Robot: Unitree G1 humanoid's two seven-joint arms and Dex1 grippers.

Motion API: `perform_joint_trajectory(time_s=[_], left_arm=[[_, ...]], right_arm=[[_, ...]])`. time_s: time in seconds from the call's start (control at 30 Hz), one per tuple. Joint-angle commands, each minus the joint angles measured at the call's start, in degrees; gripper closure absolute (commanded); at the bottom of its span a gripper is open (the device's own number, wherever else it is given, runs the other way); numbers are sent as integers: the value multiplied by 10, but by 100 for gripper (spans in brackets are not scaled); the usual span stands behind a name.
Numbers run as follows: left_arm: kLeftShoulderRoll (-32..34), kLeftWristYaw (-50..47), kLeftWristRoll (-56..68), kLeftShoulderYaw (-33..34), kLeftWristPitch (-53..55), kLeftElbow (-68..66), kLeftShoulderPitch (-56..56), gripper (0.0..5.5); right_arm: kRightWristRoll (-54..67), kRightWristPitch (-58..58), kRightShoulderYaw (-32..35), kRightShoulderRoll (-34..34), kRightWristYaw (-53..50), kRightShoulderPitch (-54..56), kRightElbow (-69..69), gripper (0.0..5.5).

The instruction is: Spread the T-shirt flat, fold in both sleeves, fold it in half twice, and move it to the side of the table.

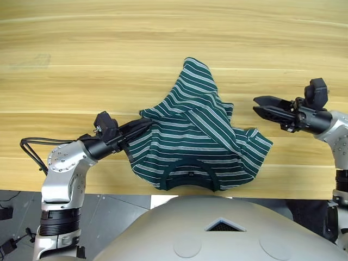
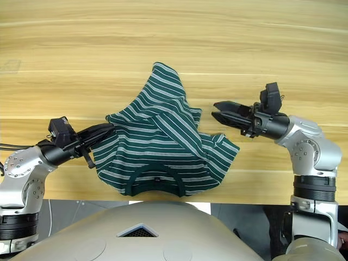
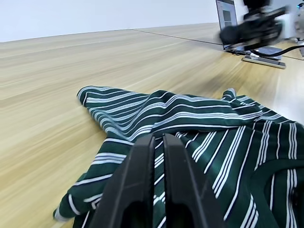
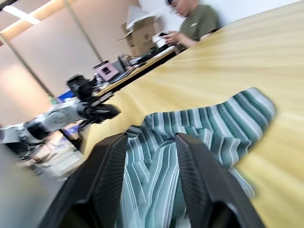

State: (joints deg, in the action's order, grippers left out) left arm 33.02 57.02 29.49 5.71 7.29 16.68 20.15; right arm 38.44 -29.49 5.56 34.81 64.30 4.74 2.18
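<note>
Left gripper (image 1: 142,126) shut above a crumpled striped T-shirt (image 1: 190,147), right gripper (image 1: 255,104) spread apart beside it.
Left fingers closed almost together above the T-shirt's left edge. Right fingers parted, off the T-shirt's right side, near but not touching. Dark green cloth with white stripes, bunched in a heap, collar toward the robot, on a pale wooden table (image 1: 163,38).
</note>
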Motion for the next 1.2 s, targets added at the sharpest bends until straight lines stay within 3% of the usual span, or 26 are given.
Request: perform_joint_trajectory(time_s=[0.03,0.2,0.37,0.63,1.0,1.2], left_arm=[[-3,-6,-9,-3,-6,-6,-9,519],[-3,-8,-15,-7,-11,-13,-16,519],[-6,-14,-22,-12,-14,-18,-26,519],[-10,-22,-10,-6,-11,-16,-21,519],[-11,-19,-17,-6,-15,-38,-30,519],[-12,-17,-15,-6,-17,-43,-25,519]], right_arm=[[-122,34,-43,-62,-169,60,38,366],[-197,32,-121,-84,-207,56,6,366],[-217,36,-136,-86,-211,49,14,366],[-257,81,-113,-66,-216,58,94,366],[-264,93,-129,-72,-187,33,78,366],[-246,112,-92,-78,-182,45,108,366]])
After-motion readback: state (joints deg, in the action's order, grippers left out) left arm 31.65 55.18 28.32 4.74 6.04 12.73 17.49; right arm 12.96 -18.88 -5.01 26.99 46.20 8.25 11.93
